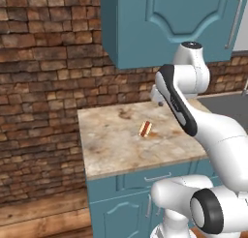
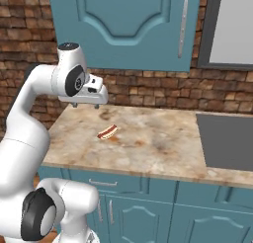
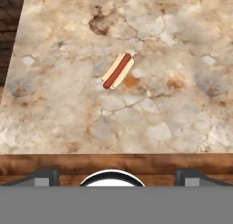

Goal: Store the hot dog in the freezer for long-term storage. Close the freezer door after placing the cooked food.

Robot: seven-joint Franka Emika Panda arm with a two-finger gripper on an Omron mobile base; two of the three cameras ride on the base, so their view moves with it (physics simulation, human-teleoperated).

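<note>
The hot dog [image 1: 145, 128] [image 2: 107, 132] [image 3: 118, 71], a tiny tan bun with a red sausage, lies alone on the marble counter [image 1: 111, 145] [image 2: 158, 143] [image 3: 54, 104], near its middle. My gripper [image 1: 158, 100] [image 2: 85, 105] [image 3: 119, 175] hangs above the counter's front part, far from the brick wall, on my side of the hot dog and well apart from it. Its fingertips [image 3: 45, 175] stand wide apart with nothing between them, so it is open. The freezer and the freezer door are out of view.
Teal upper cabinets [image 1: 169, 24] [image 2: 123, 24] hang over the counter, just above the arm. A dark grey cooktop [image 2: 225, 141] sits in the counter to the right. The counter ends at its left edge [image 1: 82, 145], beside a brick wall [image 1: 38, 87]. Teal drawers [image 2: 128, 187] run below.
</note>
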